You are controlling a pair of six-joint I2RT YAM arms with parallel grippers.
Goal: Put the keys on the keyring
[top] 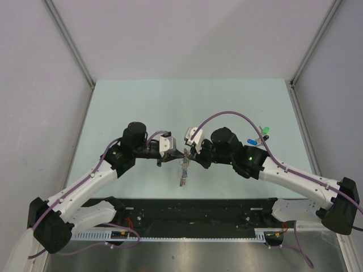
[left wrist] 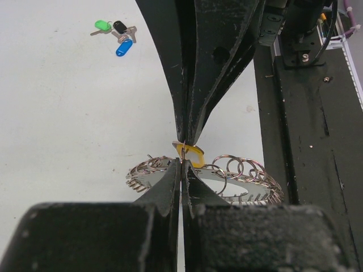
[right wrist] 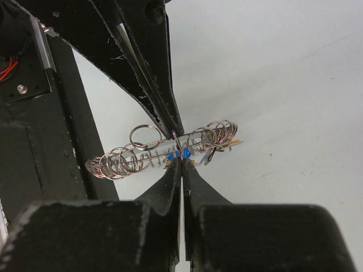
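The keyring point(top: 183, 173), a wide band of many small wire loops, hangs in the air between my two grippers. My left gripper point(left wrist: 181, 162) and right gripper point(right wrist: 181, 161) meet tip to tip, each shut on a thin wire loop at the keyring's top edge point(left wrist: 238, 173). A yellow-capped key point(left wrist: 191, 153) sits just behind the tips. In the right wrist view, blue bits point(right wrist: 178, 153) show at the tips against the keyring point(right wrist: 136, 158). A green key point(left wrist: 102, 25), a black key point(left wrist: 119, 26) and a blue key point(left wrist: 123, 47) lie together on the table, to the right point(top: 258, 136).
The pale table point(top: 187, 107) is walled by grey panels at the left, back and right. A black rail with cable trays point(top: 193, 212) runs along the near edge below the hanging keyring.
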